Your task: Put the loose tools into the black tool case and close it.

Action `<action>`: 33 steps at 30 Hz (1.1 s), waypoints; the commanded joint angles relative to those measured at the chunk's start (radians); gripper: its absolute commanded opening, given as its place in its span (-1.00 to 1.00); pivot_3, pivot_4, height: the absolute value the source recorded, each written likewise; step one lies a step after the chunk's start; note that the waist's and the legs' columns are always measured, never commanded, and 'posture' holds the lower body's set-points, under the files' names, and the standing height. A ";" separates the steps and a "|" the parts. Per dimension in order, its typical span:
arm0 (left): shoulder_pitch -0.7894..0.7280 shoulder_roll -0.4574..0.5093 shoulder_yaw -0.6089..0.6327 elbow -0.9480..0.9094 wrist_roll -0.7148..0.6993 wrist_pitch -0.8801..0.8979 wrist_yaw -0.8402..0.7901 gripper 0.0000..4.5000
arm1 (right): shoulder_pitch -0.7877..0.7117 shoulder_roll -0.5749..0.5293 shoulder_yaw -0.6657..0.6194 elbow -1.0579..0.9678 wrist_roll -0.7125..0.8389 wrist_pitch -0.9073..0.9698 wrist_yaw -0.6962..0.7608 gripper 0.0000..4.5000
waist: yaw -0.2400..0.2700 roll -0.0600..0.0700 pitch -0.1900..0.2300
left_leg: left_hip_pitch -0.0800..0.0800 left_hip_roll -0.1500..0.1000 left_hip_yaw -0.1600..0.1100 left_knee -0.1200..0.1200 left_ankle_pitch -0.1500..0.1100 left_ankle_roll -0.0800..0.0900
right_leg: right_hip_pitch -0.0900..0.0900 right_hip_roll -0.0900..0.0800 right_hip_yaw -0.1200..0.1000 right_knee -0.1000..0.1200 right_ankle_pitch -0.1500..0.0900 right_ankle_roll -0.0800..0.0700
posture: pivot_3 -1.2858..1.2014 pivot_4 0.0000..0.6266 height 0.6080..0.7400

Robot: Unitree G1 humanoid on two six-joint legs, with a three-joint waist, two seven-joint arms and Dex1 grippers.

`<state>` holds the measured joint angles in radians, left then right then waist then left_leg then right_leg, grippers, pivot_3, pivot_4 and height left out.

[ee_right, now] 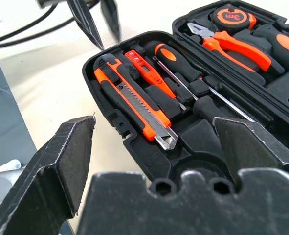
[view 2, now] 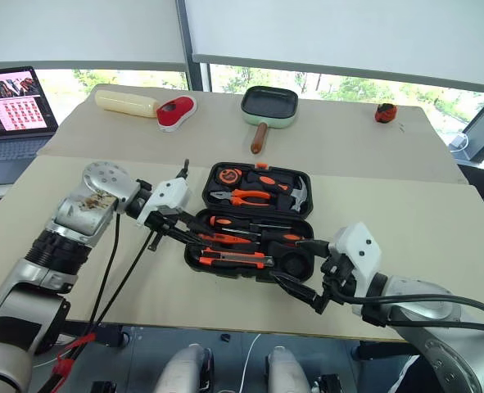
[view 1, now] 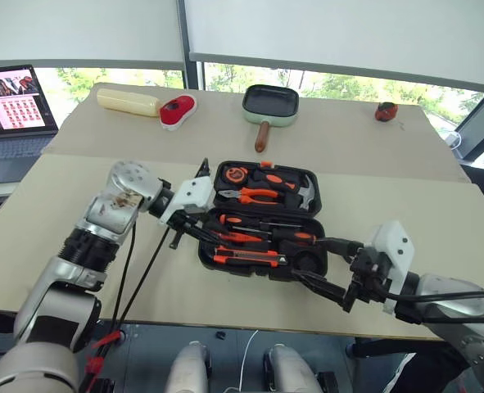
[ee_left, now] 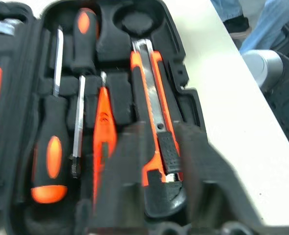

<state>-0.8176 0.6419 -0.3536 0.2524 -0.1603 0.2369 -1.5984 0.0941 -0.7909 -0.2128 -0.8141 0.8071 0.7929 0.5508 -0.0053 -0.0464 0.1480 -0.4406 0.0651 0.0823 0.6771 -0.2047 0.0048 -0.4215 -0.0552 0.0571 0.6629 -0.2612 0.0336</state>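
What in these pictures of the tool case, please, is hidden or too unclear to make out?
- Tape roll: its round slot looks dark in the left wrist view; roll or bare recess, undecidable.
- Utility knife: near end hidden behind the left gripper's blurred fingers.
- Orange latch: not discernible on the black tool case.

Open tool case point(view 1: 315, 214) on table point(view 1: 78, 205) centre, utility knife point(ee_right: 134, 105), tester pen point(ee_right: 146, 73) and screwdrivers point(ee_right: 178, 61) in near half, pliers point(view 1: 254, 195) in far half, pan point(view 1: 269, 106) behind, laptop point(view 1: 12, 110) far left
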 commanded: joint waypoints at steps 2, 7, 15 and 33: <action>0.020 0.011 -0.029 -0.019 0.052 -0.081 0.006 -0.98 | -0.009 -0.012 -0.028 -0.018 0.011 -0.011 0.008 1.00 | 0.000 0.000 0.000 | 0.000 0.000 0.000 0.000 0.000 0.000 | 0.000 0.000 0.000 0.000 0.000 0.000 | 0.03 -0.52 1.00; 0.044 -0.015 -0.072 0.014 0.139 -0.152 0.072 -0.98 | -0.008 -0.011 -0.026 -0.027 0.015 -0.005 0.002 1.00 | 0.001 0.000 0.000 | 0.000 0.000 0.000 0.000 0.000 0.000 | 0.000 0.000 0.000 0.000 0.000 0.000 | 0.03 -0.52 1.00; 0.075 -0.018 -0.101 0.079 0.192 -0.255 0.092 -0.98 | 0.002 -0.011 -0.031 -0.035 0.021 -0.001 -0.007 1.00 | 0.012 0.002 -0.001 | 0.003 0.000 0.000 0.001 0.000 0.000 | 0.003 0.000 0.000 0.000 0.000 0.000 | 0.03 -0.52 1.00; -0.011 -0.097 -0.051 0.097 0.100 -0.162 0.063 -0.98 | 0.009 -0.012 -0.024 -0.034 0.014 -0.007 -0.002 1.00 | 0.012 0.002 -0.001 | 0.001 0.000 0.000 0.001 0.000 0.000 | 0.001 0.000 0.001 0.000 0.000 0.000 | 0.03 -0.52 1.00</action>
<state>-0.8237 0.5530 -0.4009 0.3627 -0.0701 0.0984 -1.5399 0.1041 -0.7940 -0.2147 -0.8189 0.8089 0.7934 0.5462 0.0070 -0.0443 0.1465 -0.4397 0.0650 0.0824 0.6781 -0.2046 0.0048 -0.4204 -0.0549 0.0577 0.6629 -0.2610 0.0338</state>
